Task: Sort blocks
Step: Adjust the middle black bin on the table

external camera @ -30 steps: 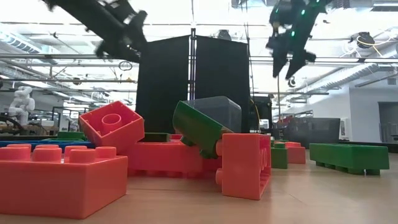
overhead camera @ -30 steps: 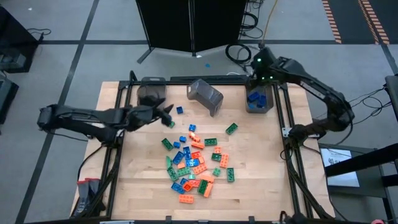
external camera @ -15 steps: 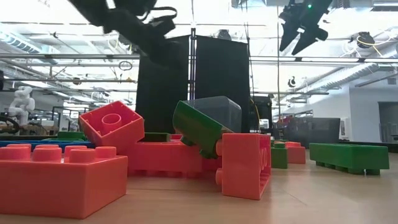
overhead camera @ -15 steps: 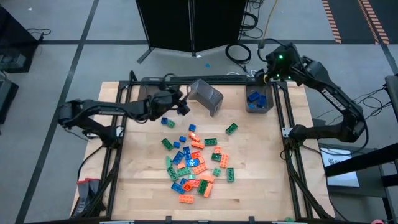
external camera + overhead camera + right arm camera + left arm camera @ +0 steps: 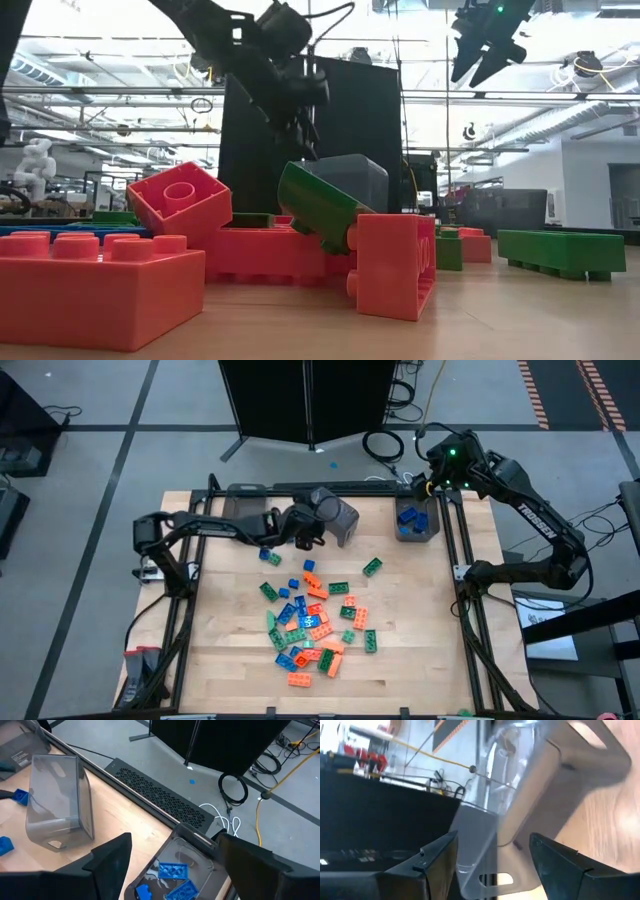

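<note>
Landmark: the tipped bin (image 5: 333, 515), a grey translucent bin lying on its side near the table's (image 5: 420, 660) far edge, about midway across; every place below is given from it.
Left gripper: the left gripper (image 5: 308, 532) sits just beside the tipped bin, on the side toward the left arm's base; its fingers (image 5: 437, 865) stand apart, released, with nothing between them, and the left wrist view looks past them straight onto the bin's clear wall (image 5: 520, 795).
Right gripper: the right gripper (image 5: 432, 482) hangs raised well to the right of the tipped bin, above the far edge of the right bin (image 5: 416, 520); its fingers (image 5: 112, 865) are spread and empty.
Right bin: upright near the table's far right corner, well apart from the tipped bin; it holds several blue bricks (image 5: 172, 871).
Left bin: a third grey bin (image 5: 243, 510) stands to the left of the tipped bin, partly covered by the left arm.
Blocks, main pile: orange, green and blue blocks (image 5: 310, 622) lie heaped on the table on the near side of the tipped bin, toward the table's middle.
Blocks, strays: a blue brick and a green brick (image 5: 270, 557) lie near the left gripper, just to the near left of the tipped bin; one green brick (image 5: 372, 566) lies alone to its near right.
Low view: large orange bricks (image 5: 180, 205) and a tilted green brick (image 5: 320, 208) fill the foreground, with the tipped bin (image 5: 350, 180) showing behind them.
</note>
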